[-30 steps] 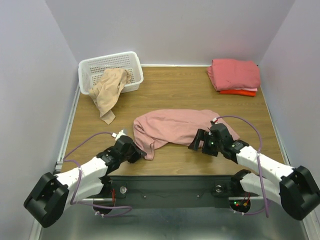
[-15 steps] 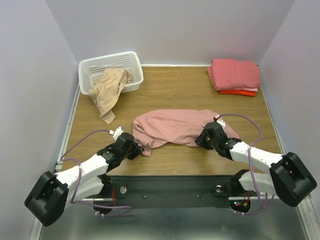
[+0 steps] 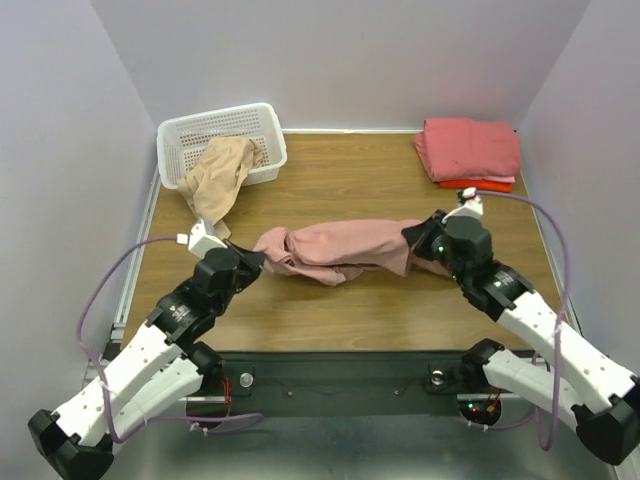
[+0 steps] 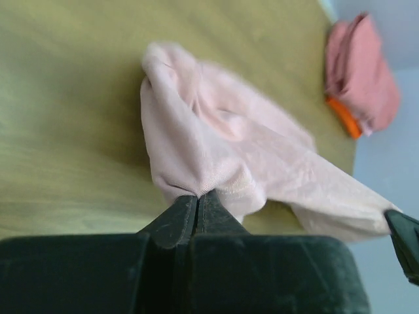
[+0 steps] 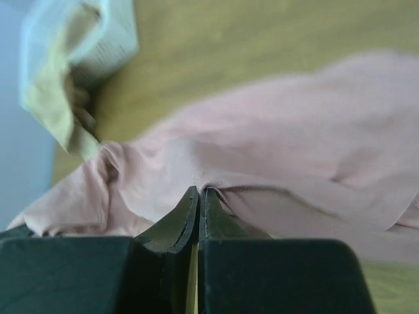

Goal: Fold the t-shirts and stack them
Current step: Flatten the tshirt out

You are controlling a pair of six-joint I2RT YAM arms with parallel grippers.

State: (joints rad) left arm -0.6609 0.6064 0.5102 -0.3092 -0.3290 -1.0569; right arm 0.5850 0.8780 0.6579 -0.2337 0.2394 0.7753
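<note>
A dusty-pink t-shirt point(image 3: 335, 250) hangs bunched and stretched between both grippers above the middle of the table. My left gripper point(image 3: 252, 258) is shut on its left end; the wrist view shows pink cloth point(image 4: 216, 150) pinched at the fingertips point(image 4: 197, 196). At the other end my right gripper point(image 3: 412, 238) is shut on the cloth point(image 5: 275, 157), its jaws pressed together point(image 5: 198, 191). A beige t-shirt point(image 3: 220, 180) droops over the front of the white basket. Folded salmon-pink point(image 3: 470, 147) and orange-red point(image 3: 475, 185) t-shirts lie stacked at the back right.
The white lattice basket point(image 3: 200, 135) stands at the back left corner. Walls close in the table on three sides. Purple cables loop from both arms. Bare wood point(image 3: 350, 190) lies between the basket and the folded stack.
Both grippers closed on the pink t-shirt, then rose and moved away from the near edge, pulling the cloth up into a narrow band. The right gripper went from open to shut.
</note>
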